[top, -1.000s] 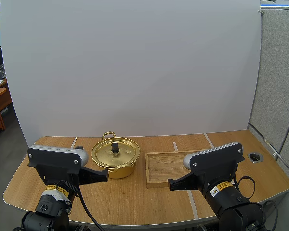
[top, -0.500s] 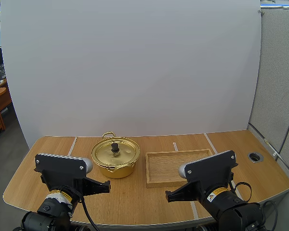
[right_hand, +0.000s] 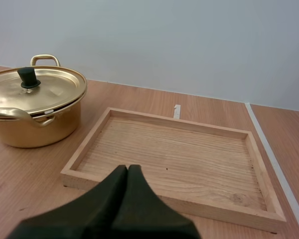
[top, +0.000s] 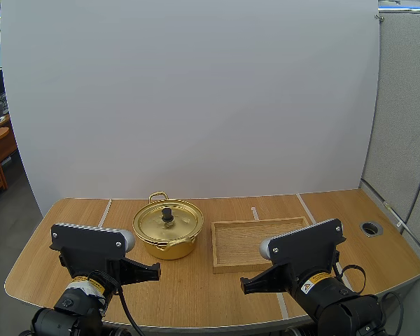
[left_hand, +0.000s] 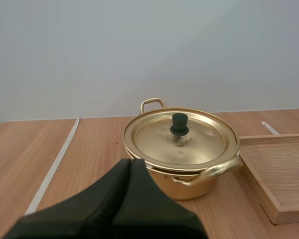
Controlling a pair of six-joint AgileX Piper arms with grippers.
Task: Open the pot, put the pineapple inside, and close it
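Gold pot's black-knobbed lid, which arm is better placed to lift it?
Probably left: the shut left gripper faces the gold metal pot directly; the right gripper faces the rectangular wooden tray.

Pot glossy gold metal (knob matt black); tray bare grained wood; table smooth wood.
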